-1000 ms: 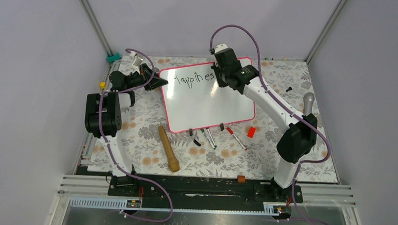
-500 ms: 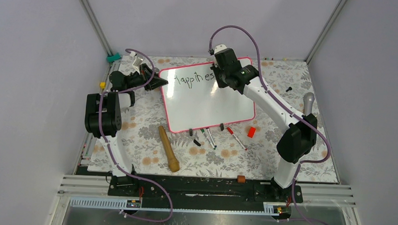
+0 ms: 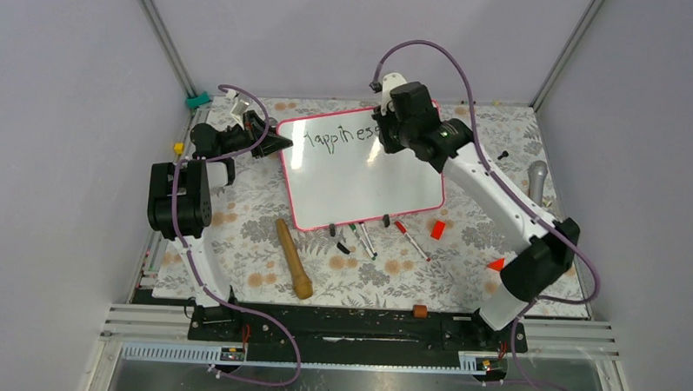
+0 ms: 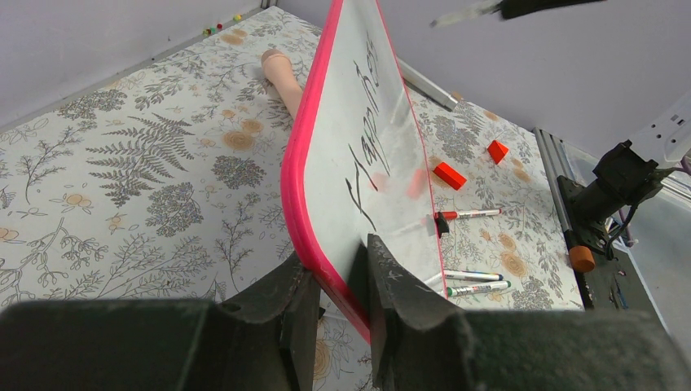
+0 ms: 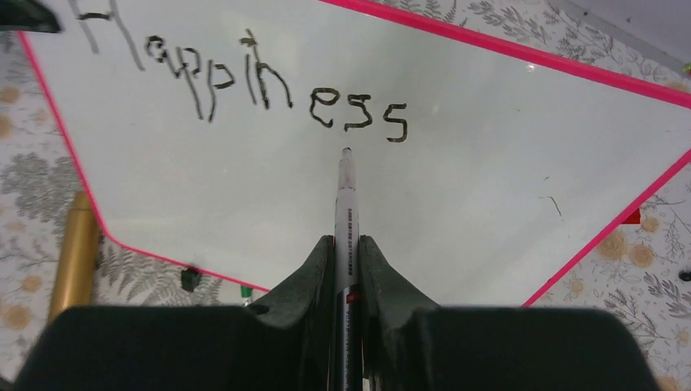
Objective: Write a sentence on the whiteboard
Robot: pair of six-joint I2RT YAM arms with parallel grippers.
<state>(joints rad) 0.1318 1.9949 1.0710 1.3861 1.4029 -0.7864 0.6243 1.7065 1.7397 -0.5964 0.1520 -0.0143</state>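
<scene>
Whiteboard (image 3: 361, 187): edge pinched by left gripper (image 4: 334, 273).
Sentence (image 5: 244, 81): "Happiness", whole only from right wrist.
Right gripper (image 5: 346, 252): clamped on marker (image 5: 347, 191), tip ahead, under letters.

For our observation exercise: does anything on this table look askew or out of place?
The whiteboard lies skewed to the table's edges, its left edge pinched by the left hand. Markers and red blocks lie scattered by its near edge.
</scene>
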